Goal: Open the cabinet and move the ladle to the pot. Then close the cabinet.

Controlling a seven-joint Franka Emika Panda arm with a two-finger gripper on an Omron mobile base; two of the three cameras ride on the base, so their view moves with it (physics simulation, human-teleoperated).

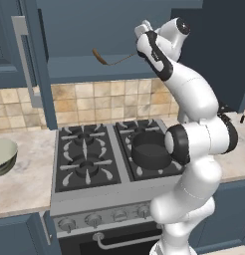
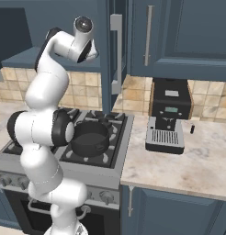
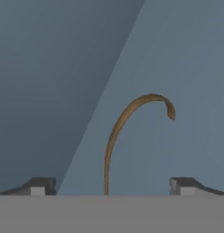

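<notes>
Gripper [image 3: 109, 184] jaws spread wide, fingertips [image 3: 38, 185] apart at 7 and 5 o'clock of hand view; nothing pinched. Ladle [image 3: 117, 132] handle rises between them toward 12, curling to 2 o'clock; contact with fingers cannot be told. Left base view: ladle [image 1: 107, 59] lies on cabinet [image 1: 114, 69] shelf, doors swung open, hand raised at its 3 o'clock end. Pot [image 1: 150, 148] sits on stove [image 1: 87, 159] right-side burner, below. Bowl [image 1: 2, 155] on counter at 9 o'clock. Coffee machine [image 2: 167, 121] on counter right of stove.
</notes>
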